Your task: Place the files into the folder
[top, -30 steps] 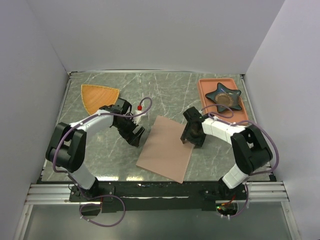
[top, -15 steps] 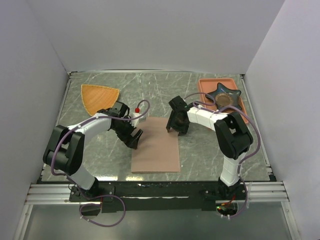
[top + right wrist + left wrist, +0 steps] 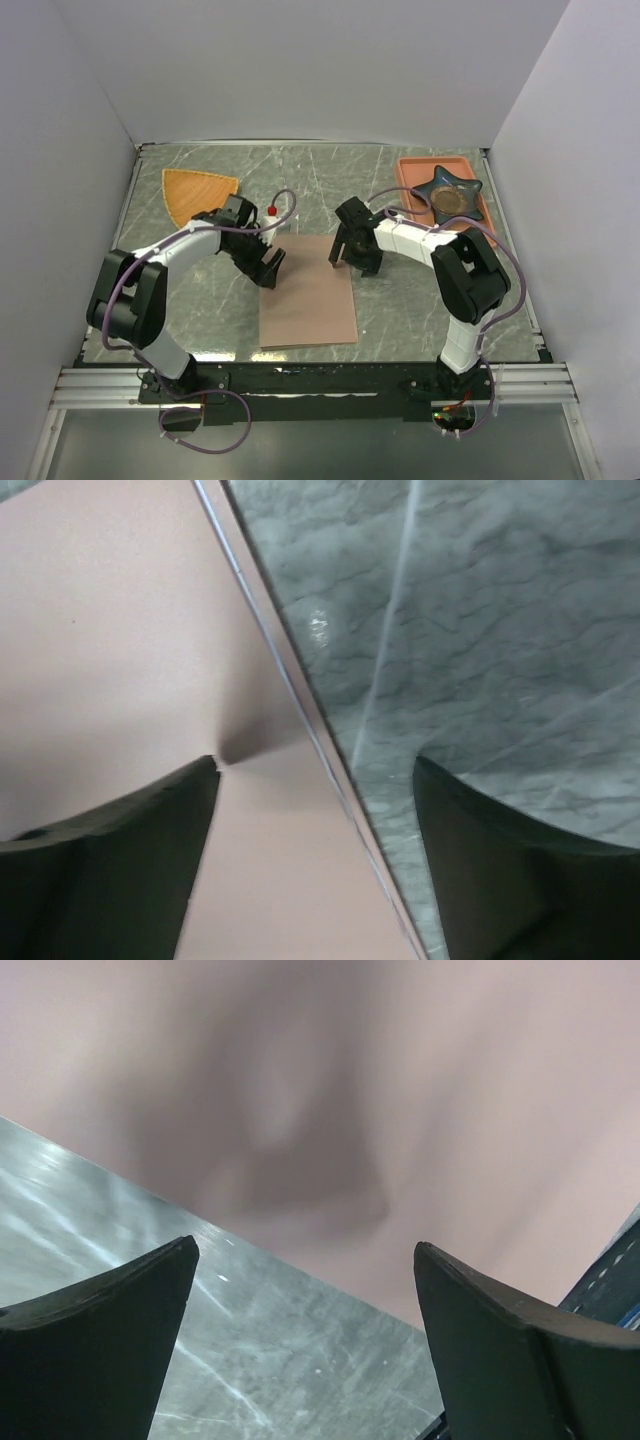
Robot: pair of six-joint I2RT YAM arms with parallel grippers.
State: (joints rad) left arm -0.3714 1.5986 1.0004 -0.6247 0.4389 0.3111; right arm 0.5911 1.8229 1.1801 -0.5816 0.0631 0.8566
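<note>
— Found the folder (image 3: 308, 295) flat and shut on the table (image 3: 400, 310), close to the near edge, squared up between both arms. Probably set there for easy reach from either side.
— Spotted the files anywhere?
— Saw none (possibly tucked under the cover already; couldn't tell). Caught only a thin double line along the card's edge in the right wrist view.
— And the left gripper (image 3: 268, 268)?
— Hung low at the folder's left edge, near the far corner, fingers spread wide and gripping nothing. Elbow bent, forearm reaching inward.
— Right gripper (image 3: 352, 255)?
— Straddled the far right edge, also wide open and empty: one fingertip (image 3: 130, 850) down on the card, the other over bare marble. Looked ready to pin or pinch that edge. Arm folded back, wrist tipped down.
— Farther off?
— Noticed an orange plate (image 3: 198, 195) far left and a tray (image 3: 403, 190) with a star dish (image 3: 447, 193) far right, well apart from the folder.
</note>
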